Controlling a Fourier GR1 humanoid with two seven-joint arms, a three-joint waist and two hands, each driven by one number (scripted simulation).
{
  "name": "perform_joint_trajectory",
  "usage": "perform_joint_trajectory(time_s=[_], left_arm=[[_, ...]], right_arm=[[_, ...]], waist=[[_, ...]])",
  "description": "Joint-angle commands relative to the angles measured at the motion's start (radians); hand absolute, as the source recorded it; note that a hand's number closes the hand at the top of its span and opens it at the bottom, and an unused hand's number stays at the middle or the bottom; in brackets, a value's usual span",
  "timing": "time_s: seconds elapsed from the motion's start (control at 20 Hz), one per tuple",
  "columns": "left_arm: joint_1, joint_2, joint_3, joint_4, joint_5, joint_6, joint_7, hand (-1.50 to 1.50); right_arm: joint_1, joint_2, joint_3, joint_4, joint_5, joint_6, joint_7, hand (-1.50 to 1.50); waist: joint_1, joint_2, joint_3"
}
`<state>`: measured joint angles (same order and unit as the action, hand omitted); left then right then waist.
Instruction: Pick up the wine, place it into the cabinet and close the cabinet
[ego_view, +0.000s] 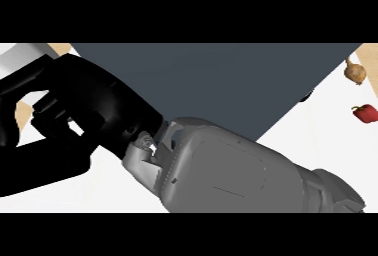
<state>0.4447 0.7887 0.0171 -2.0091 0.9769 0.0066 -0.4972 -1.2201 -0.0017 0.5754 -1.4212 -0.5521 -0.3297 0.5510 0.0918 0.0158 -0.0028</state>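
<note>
At the left of the frame my hand (66, 115) fills the view, black and very close; its fingers (29, 125) are curled inward, but whether they close round anything I cannot tell, since no object shows between them. Which of my two hands it is I cannot say either; the grey forearm (236, 175) runs from it down to the lower right; no second hand is in view. The wine shows nowhere in the frame; it may be hidden behind the hand or already out of sight. I judge a wine bottle to be heavy for its width, rigid, smooth-sided and breakable; I would wrap it around the body, low, rather than the thin neck, and keep it upright. Across the upper middle lies a dark grey panel (221, 85), probably the cabinet. At the right, on the white counter (332, 145), sit a brownish vegetable (355, 73) and, below it, a red pepper (365, 114), well apart from my hand.
</note>
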Motion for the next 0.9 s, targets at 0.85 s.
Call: perform_joint_trajectory(time_s=[0.85], left_arm=[[0.004,0.03,0.156,0.05,0.068,-0.073,0.062,-1.5]], right_arm=[[-0.109,-0.072,-0.185,0.662,-0.156,0.335,-0.336,1.5]], waist=[[-0.04,0.001,0.002]])
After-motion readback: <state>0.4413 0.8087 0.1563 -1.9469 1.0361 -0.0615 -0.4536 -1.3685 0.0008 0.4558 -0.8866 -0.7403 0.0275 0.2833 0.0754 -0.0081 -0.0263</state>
